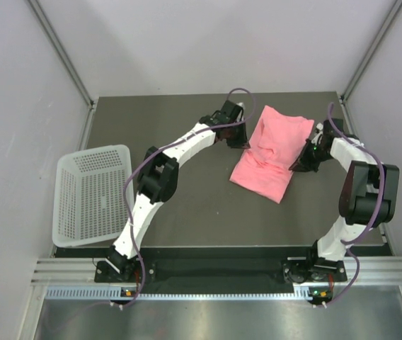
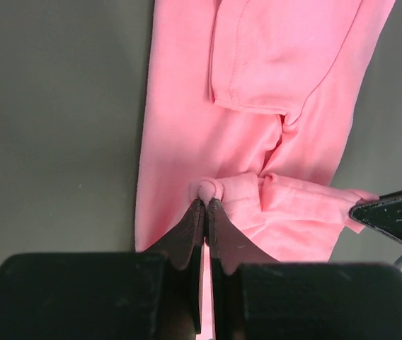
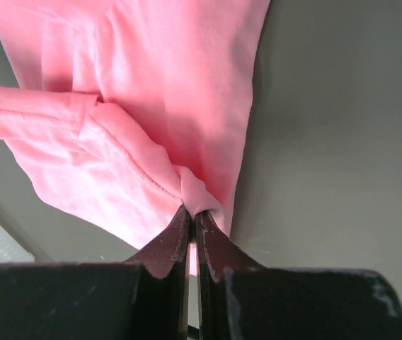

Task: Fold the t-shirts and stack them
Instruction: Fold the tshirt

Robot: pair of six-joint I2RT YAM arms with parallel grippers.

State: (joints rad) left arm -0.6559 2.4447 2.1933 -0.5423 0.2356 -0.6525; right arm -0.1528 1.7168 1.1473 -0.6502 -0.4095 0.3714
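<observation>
Your t-shirt (image 1: 272,152) lies on the table (image 1: 194,212) between both arms, long axis running away from you (far end leaning right). The left gripper (image 2: 207,202) pinches its left edge, the right gripper (image 3: 192,211) its right edge, so neither is nearer.

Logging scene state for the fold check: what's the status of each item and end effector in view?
t-shirt: partly folded, lying on table, rumpled across the middle
left end effector: shut, pinching t-shirt edge
right end effector: shut, pinching opposite t-shirt edge
basket: empty
</observation>
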